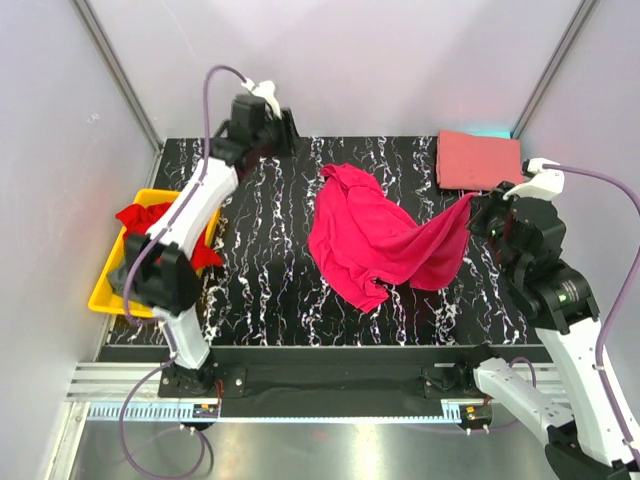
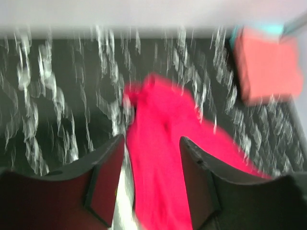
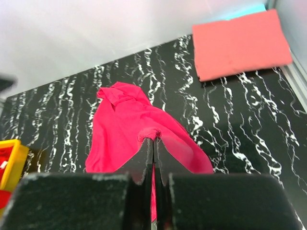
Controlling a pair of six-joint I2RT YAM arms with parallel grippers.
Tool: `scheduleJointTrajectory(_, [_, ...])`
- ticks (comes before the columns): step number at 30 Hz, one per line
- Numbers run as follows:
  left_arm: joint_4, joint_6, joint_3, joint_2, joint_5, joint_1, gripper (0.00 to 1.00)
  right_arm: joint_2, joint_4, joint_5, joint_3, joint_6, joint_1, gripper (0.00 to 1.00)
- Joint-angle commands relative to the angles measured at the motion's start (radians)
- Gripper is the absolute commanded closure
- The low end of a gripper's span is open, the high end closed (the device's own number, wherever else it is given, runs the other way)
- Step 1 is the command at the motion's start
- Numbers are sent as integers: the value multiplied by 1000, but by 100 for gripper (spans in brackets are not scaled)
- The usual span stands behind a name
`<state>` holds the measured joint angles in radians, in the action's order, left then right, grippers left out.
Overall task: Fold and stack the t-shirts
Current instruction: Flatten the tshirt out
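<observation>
A magenta t-shirt (image 1: 370,235) lies crumpled in the middle of the black marbled table (image 1: 260,260). Its right corner is lifted off the surface, and my right gripper (image 1: 478,212) is shut on that corner; the right wrist view shows the cloth (image 3: 120,129) bunched at the closed gripper (image 3: 154,139). My left gripper (image 1: 272,128) hangs high at the back left, away from the cloth. In the blurred left wrist view it (image 2: 152,139) stands open, nothing between the fingers, with the magenta shirt (image 2: 163,124) beyond them. A folded salmon t-shirt (image 1: 478,160) lies at the back right corner. A red t-shirt (image 1: 145,215) sits in the bin.
A yellow bin (image 1: 105,290) stands at the table's left edge, beside the left arm's elbow. Grey walls close in the back and both sides. The folded salmon shirt (image 3: 240,43) lies just behind the right gripper.
</observation>
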<state>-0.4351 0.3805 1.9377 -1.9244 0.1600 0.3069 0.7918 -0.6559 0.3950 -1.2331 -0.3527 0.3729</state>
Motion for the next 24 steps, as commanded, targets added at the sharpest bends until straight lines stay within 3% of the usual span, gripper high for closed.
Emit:
scheduleJointTrajectory(1, [-77, -45, -259, 229, -189, 136, 49, 7, -4, 88, -22, -38, 1, 100])
scheduleJointTrajectory(6, [-47, 129, -719, 485, -175, 306, 53, -5, -33, 116, -17, -51, 0, 100])
scheduleJointTrajectory(8, [-42, 173, -785, 536, -206, 417, 52, -14, -36, 97, -6, -60, 0, 100])
scheduleJointTrajectory(12, [-2, 257, -929, 603, -240, 520, 50, -37, -28, 71, 29, -72, 0, 100])
scheduleJointTrajectory(17, [171, 351, -1034, 536, -166, 537, 46, -55, -22, 51, 78, -94, 0, 100])
scheduleJointTrajectory(24, [87, 345, -947, 345, -281, 586, 43, -23, -162, 139, 87, -207, 1, 100])
